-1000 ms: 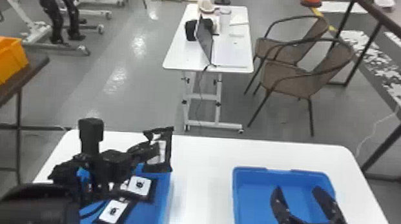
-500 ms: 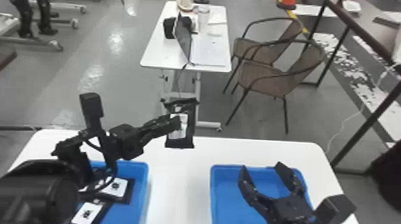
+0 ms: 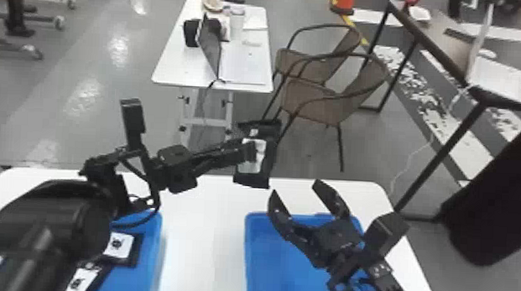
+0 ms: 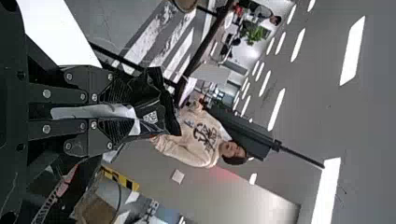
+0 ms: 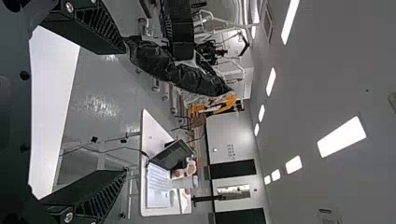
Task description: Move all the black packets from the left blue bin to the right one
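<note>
One glossy black packet with white label (image 3: pixel 252 179): creased, held aloft, roughly upright. Two flat black packets with white labels (image 3: pixel 119 246) lie inside the left blue rectangular bin (image 3: pixel 155 243). Right blue rectangular bin (image 3: pixel 251 256): on the tabletop, partly obscured.

Count from the head view: three black packets, one packet (image 3: pixel 252 180) mid-frame plus two packets (image 3: pixel 119 246) lower left, and two blue bins (image 3: pixel 263 260) along the bottom. Also two grippers (left gripper (image 3: pixel 246 153), right gripper (image 3: pixel 297 188)), two brown chairs (image 3: pixel 316 101), and one orange cone (image 3: pixel 343 2) up top.
</note>
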